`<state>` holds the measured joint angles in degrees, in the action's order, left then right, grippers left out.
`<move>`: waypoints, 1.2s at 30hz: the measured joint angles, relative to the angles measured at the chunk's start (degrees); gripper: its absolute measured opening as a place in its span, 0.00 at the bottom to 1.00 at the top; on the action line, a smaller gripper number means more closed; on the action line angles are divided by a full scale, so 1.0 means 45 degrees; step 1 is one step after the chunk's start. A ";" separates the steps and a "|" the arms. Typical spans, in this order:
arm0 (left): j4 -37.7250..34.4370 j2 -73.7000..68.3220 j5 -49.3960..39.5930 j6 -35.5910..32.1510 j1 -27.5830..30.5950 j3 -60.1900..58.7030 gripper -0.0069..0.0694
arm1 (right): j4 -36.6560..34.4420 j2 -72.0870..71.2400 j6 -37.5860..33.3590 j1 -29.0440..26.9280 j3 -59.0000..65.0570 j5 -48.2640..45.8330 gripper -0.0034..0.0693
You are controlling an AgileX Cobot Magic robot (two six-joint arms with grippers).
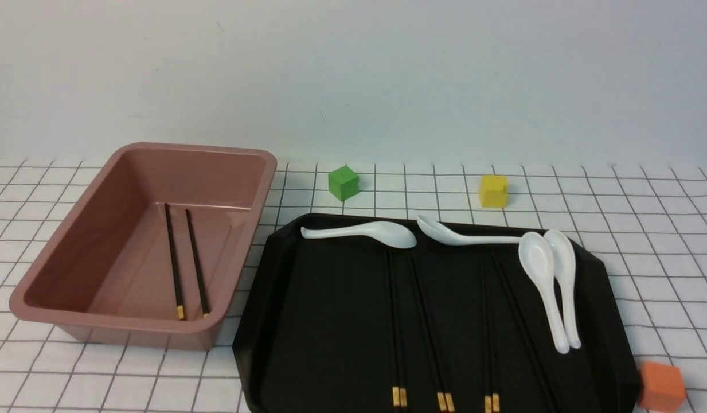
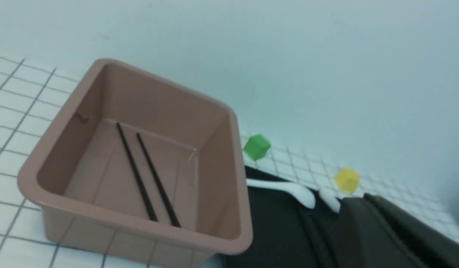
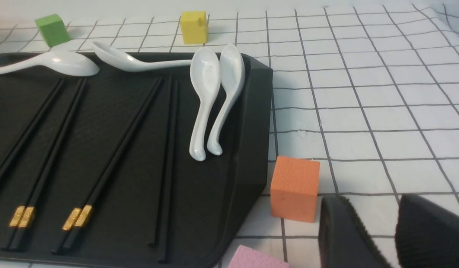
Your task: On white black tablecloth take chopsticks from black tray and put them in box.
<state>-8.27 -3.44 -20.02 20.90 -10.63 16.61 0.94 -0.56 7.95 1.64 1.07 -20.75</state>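
The pinkish-brown box (image 1: 129, 324) stands at the left on the tablecloth (image 1: 645, 229), with two black chopsticks (image 1: 184, 264) lying in it. They also show in the left wrist view (image 2: 147, 178). The black tray (image 1: 330, 321) lies to its right and holds several more chopsticks (image 1: 396, 321) with gold bands toward the near edge. Neither gripper shows in the front view. In the left wrist view my left gripper (image 2: 357, 201) hangs over the tray (image 2: 281, 230) beside the box (image 2: 140, 227), its fingers together and empty. My right gripper (image 3: 372, 199) is open and empty over the cloth, right of the tray (image 3: 248, 130).
Several white spoons (image 1: 359, 234) lie along the tray's far and right side (image 1: 545, 275). A green cube (image 1: 343, 183) and a yellow cube (image 1: 493, 190) sit behind the tray. An orange cube (image 3: 294, 188) and a pink cube (image 3: 255, 258) sit near its right front corner.
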 joint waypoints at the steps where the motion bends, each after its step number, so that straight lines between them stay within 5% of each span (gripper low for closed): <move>1: 0.0000 0.0498 -0.0002 0.0120 0.0000 -0.0189 0.07 | 0.0000 0.0000 0.0000 0.0000 0.0000 0.0000 0.38; 27: 0.0372 -0.0714 -0.0138 0.0241 0.0000 -0.0742 0.07 | -0.0009 -0.0004 0.0000 0.0000 0.0000 -0.0004 0.38; 36: 0.1398 0.0851 0.0079 0.0241 0.0389 -0.3106 0.07 | -0.0009 -0.0004 0.0000 0.0000 0.0000 -0.0004 0.38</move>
<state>-1.98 0.39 -19.67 21.99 -8.88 2.63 0.90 -0.57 7.95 1.64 1.07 -20.77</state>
